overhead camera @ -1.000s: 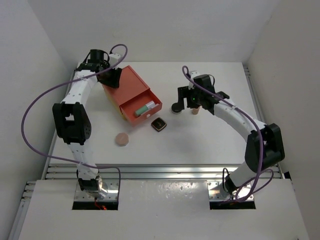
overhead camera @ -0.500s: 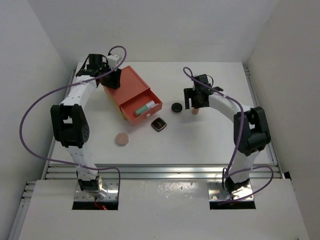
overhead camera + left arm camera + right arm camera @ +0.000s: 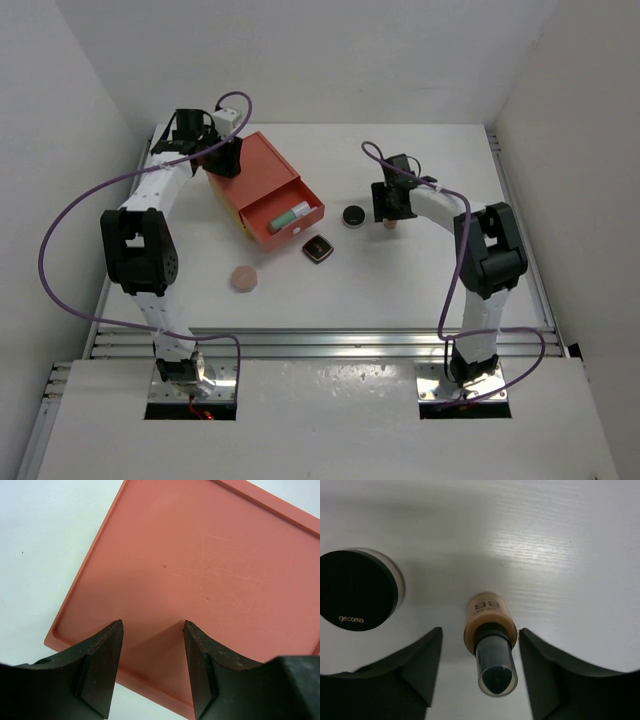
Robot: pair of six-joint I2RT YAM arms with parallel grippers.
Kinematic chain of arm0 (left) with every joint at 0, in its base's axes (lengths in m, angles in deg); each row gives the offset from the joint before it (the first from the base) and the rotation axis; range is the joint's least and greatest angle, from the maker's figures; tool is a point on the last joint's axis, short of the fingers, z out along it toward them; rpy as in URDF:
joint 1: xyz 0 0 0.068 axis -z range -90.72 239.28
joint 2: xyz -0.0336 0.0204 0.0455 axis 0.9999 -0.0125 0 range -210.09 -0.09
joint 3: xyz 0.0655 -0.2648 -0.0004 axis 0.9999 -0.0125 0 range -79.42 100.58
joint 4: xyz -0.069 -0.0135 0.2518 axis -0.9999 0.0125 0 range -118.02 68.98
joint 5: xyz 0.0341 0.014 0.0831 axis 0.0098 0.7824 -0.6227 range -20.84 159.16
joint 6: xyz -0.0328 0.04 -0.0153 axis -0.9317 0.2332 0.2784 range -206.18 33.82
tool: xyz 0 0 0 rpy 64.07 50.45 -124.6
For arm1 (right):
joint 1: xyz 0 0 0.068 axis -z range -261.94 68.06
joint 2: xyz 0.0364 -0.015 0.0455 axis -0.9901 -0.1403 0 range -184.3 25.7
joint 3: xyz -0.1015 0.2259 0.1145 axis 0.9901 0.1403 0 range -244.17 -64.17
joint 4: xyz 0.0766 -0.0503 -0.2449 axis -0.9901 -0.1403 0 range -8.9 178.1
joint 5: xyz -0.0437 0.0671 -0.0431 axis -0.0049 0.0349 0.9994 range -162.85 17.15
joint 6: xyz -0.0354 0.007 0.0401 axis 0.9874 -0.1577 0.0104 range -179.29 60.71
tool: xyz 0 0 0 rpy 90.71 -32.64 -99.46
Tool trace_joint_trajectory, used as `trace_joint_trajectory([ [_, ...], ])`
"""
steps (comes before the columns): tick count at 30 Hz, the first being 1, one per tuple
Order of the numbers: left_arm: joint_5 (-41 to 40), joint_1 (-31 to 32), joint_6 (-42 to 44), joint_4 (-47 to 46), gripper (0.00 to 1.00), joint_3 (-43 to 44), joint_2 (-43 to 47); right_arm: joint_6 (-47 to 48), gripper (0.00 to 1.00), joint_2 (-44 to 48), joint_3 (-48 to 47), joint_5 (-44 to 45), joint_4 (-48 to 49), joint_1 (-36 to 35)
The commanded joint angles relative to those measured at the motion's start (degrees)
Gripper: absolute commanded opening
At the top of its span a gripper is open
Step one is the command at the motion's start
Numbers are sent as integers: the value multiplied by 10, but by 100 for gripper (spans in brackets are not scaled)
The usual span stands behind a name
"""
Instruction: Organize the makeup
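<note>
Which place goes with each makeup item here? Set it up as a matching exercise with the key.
Items:
1 pink round disc
2 green cylindrical bottle
3 tan bottle
4 black round compact

Places:
A in the open drawer
B between the fingers of the right hand
C on the table, nearest its near edge
D on the table beside that hand, outside its fingers

Pairs: 1-C, 2-A, 3-B, 4-D
</note>
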Motion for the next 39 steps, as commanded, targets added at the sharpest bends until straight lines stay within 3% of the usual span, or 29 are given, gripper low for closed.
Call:
trace_joint_trajectory([
  [1,3,-7,-11,58,57,-27,-16,13,57,-9,-24,23,29,1],
  [6,3,-7,-11,58,57,-27,-16,15,48,-21,-26,29,31,1],
  [10,3,-7,-11,58,57,-32,-16,22,26,-24,-27,31,35,3],
  [11,3,-7,-11,58,57,-32,-16,23,16,-24,-27,33,35,3],
  [15,8,-7,-11,58,57,-32,-16,38,1,0,-28,37,33,5],
  [21,8,-7,-11,58,57,-32,-16,31,1,87,-37,17,41,-11],
  [27,8,-7,-11,52,57,-32,-22,4,1,166,-5,-71,175,-78],
  [32,8,-12,-17,52,57,-32,-22,-34,1,138,-52,-187,224,-150],
  [39,8,-17,-17,52,57,-32,-27,-134,1,47,-114,-312,267,-182],
])
